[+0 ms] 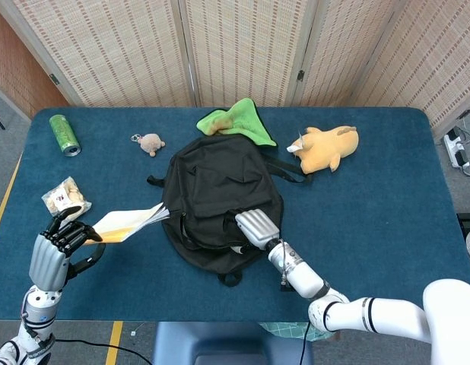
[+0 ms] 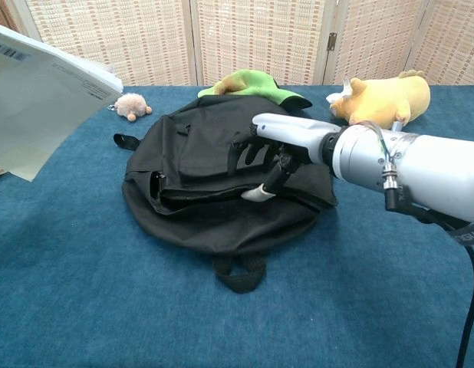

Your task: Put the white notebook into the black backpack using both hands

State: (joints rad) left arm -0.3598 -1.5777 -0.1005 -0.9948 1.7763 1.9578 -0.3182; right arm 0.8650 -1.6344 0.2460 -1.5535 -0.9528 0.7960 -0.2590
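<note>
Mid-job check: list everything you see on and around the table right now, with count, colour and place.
Soft fabric backpack: one, black, table centre, lying flat.
Thin paper notebook: one, white, held off the backpack's left side.
Crumpled cloth: one, green, just behind the backpack.
Plush animal toy: one, yellow-orange, right of the backpack.
Small fuzzy keychain toy: one, beige, far left of the backpack.
Drink can: one, green, lying at the far left corner.
Snack packet: one, pale, left edge near the left hand.
Table cover: one, dark blue.
Left hand: grips the notebook's end.
Right hand: fingers hooked in the backpack's fabric at its opening.
</note>
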